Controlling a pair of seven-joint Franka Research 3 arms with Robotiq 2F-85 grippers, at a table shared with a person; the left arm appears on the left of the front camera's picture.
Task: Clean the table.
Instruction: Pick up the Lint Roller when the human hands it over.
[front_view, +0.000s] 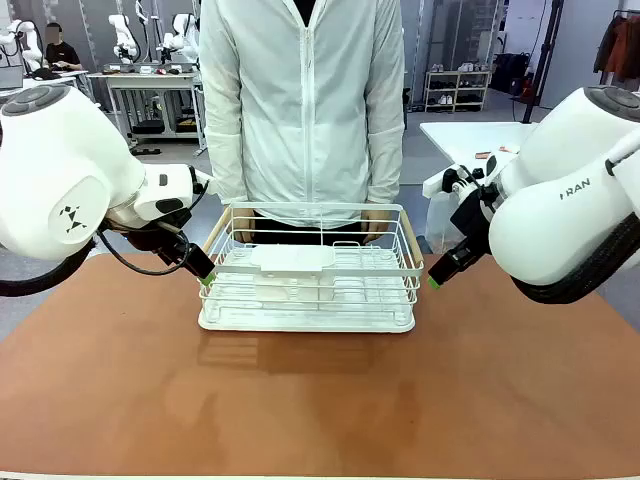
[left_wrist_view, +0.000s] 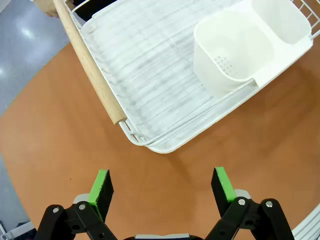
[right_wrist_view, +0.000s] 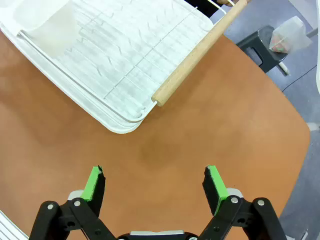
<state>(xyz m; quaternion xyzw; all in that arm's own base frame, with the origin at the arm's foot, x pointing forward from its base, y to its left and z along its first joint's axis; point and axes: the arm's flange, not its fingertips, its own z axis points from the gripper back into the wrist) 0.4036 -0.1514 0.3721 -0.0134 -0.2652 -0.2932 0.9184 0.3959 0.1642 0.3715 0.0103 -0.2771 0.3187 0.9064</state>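
1. Green pads (left_wrist_view: 101, 185) tip the black fingers of the left gripper (left_wrist_view: 161, 175). It is released, its jaws spread wide with nothing between them, and it hangs over bare tabletop just short of the white dish rack (left_wrist_view: 150, 65).
2. The right gripper (right_wrist_view: 153, 172) is the same: green-tipped, spread wide and holding nothing, above bare table near the rack's other end.
3. The table (front_view: 320, 400) is a matte reddish-brown top that lies under both grippers and carries the rack at the middle of its far edge.
4. The only legible writing is "FRAN" (front_view: 575, 190), in grey letters on the white shell of the right arm. The left arm's shell bears a small dark logo (front_view: 70, 218) with no readable words.
5. The left wrist view shows a white cutlery cup (left_wrist_view: 232, 55) with drain holes, hung on the rack's long side. It also shows a wooden handle (left_wrist_view: 90, 65) running along the rack's end nearest that gripper.
6. The right wrist view shows the matching wooden bar (right_wrist_view: 200, 55) at the opposite end. Beyond the table edge is a clear bag (right_wrist_view: 290, 35) on a dark stool.
7. The front view shows both grippers flanking the rack, one at each short end and apart from it. A person in a white zipped jacket (front_view: 300, 100) stands just behind the rack.
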